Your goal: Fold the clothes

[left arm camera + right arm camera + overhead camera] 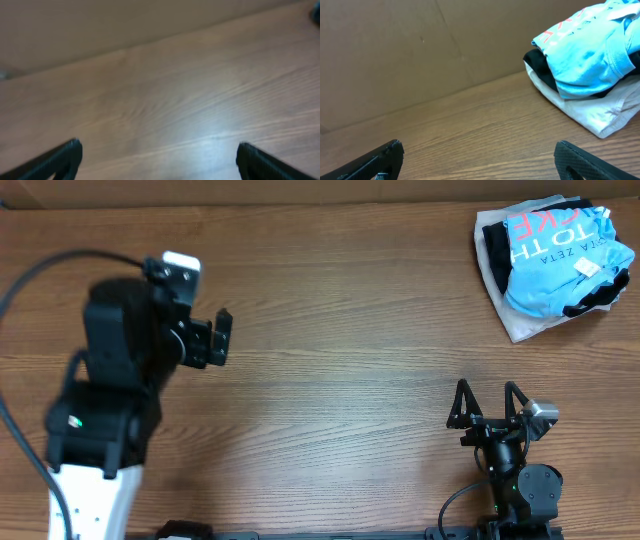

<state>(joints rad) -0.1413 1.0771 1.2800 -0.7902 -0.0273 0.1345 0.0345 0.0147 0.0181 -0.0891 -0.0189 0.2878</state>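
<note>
two pincers spread and empty: left gripper [222, 340], right gripper [487, 388]. i judge the risk as dragging the black garment [538, 63] along with the sky-blue t-shirt [560, 265] stacked on it.

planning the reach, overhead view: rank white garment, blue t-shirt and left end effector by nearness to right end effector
1. white garment, near edge sticking out, right side
2. blue T-shirt, on top of it, farther back
3. left end effector, far across on the left

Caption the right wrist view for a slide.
Open right fingers frame a blue T-shirt heaped on a black garment and a white garment.
</note>
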